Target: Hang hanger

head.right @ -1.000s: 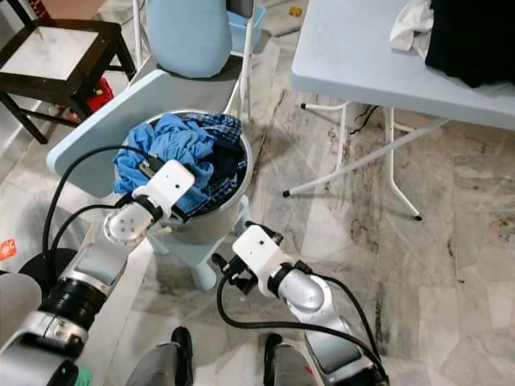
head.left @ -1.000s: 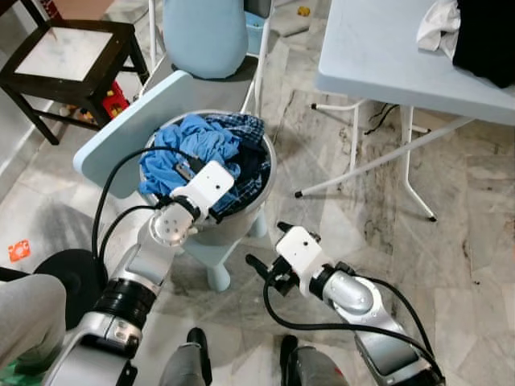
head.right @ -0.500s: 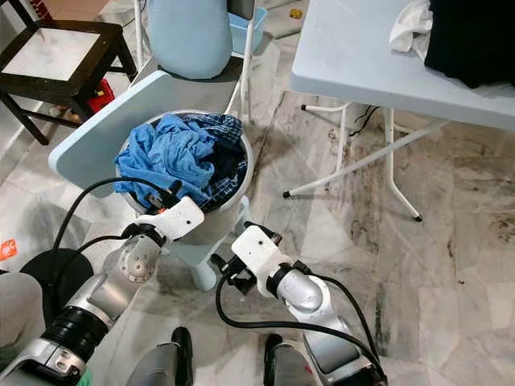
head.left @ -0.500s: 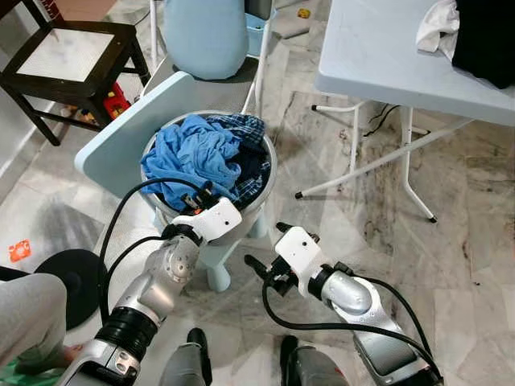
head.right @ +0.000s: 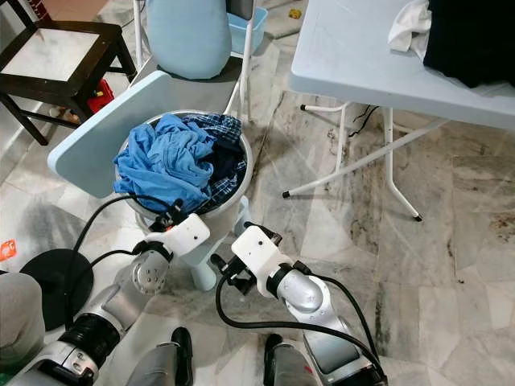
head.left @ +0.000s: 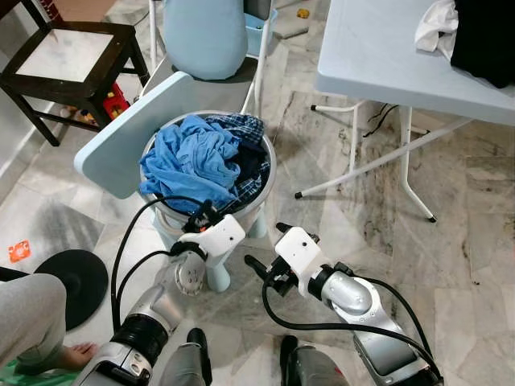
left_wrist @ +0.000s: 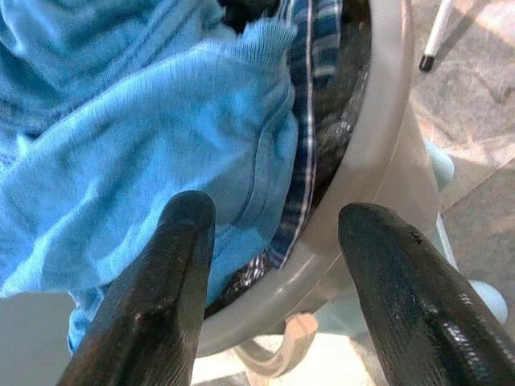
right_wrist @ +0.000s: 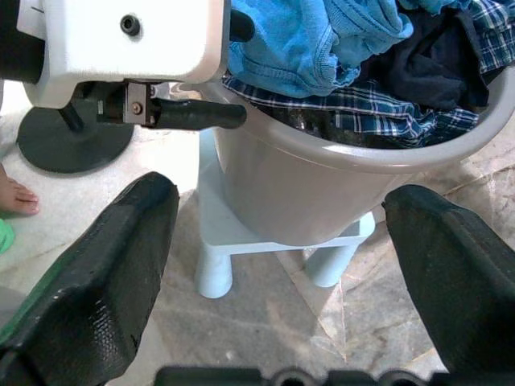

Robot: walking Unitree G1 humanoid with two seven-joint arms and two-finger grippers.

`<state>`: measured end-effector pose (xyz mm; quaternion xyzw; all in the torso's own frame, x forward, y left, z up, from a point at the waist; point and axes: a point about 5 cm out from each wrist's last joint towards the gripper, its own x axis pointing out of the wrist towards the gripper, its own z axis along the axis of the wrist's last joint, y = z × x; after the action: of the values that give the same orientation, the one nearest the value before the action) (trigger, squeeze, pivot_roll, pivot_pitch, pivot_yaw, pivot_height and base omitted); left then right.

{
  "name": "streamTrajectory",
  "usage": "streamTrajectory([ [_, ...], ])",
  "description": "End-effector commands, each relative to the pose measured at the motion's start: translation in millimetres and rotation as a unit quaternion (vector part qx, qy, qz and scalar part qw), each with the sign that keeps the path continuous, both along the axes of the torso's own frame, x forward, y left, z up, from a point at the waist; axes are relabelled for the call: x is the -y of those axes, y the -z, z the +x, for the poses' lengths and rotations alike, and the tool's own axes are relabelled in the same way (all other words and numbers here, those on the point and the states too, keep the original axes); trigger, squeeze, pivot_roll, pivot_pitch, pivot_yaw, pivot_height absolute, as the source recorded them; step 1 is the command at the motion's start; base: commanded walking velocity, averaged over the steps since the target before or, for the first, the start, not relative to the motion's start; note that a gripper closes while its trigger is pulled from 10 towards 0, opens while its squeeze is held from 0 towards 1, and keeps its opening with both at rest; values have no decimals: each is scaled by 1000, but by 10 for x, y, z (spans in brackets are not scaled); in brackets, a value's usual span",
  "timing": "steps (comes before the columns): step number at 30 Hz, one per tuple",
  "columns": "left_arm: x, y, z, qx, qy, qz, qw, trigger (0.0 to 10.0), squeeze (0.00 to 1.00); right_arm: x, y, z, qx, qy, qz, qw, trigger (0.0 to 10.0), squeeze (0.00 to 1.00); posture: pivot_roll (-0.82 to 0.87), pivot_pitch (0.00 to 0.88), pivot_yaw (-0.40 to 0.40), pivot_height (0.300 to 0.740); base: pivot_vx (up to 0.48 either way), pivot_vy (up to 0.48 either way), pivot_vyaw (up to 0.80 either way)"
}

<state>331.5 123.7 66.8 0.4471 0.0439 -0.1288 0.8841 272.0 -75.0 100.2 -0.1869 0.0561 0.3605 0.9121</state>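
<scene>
A grey bucket heaped with clothes stands on a pale blue stool. On top lies a crumpled blue shirt, with a checked garment beside it. My left gripper is at the bucket's near rim, open and empty. In the left wrist view the left gripper frames the blue shirt and the rim. My right gripper hangs low in front of the stool, open and holding nothing. From the right wrist the bucket wall and one left finger are seen.
A pale blue folding table stands at the right, white and black cloths on it, its white legs reaching the marble floor. A pale blue board leans by the bucket. A dark wooden chair, a black round base and a person's leg are at left.
My left gripper has drawn back from above the clothes down to the bucket's near rim, uncovering the blue shirt. The right arm has stayed still.
</scene>
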Motion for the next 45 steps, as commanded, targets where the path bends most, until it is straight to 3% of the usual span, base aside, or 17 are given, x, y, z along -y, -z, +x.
streamTrajectory([
  [1,9,7,6,-1,2,-1,1000,10000,1000,0,37,-38,-5,-2,-5,1000,10000,0,-42,293,-37,740,0,0,0],
  [12,-81,-165,204,25,-12,13,1000,10000,1000,10,43,-63,-7,-1,-6,1000,10000,0,-50,301,-36,740,0,0,0],
  [22,-4,-78,176,10,1,17,1000,10000,1000,10,42,-76,-8,1,-5,1000,10000,0,-57,314,-33,740,0,0,0],
  [23,-6,-69,173,7,2,16,1000,10000,0,11,44,-81,-9,1,-5,1000,10000,0,-59,315,-33,740,0,0,0],
  [28,-47,-70,193,-2,5,7,1000,10000,0,10,56,-99,-12,1,-5,1000,10000,0,-61,318,-33,740,0,0,0],
  [30,-93,-89,217,0,-3,9,1000,0,0,9,57,-97,-12,1,-5,1000,10000,0,-63,317,-33,740,0,0,0],
  [45,-339,-143,270,9,-35,18,999,0,0,11,61,-109,-13,2,-6,1000,10000,0,-59,316,-33,740,0,0,0],
])
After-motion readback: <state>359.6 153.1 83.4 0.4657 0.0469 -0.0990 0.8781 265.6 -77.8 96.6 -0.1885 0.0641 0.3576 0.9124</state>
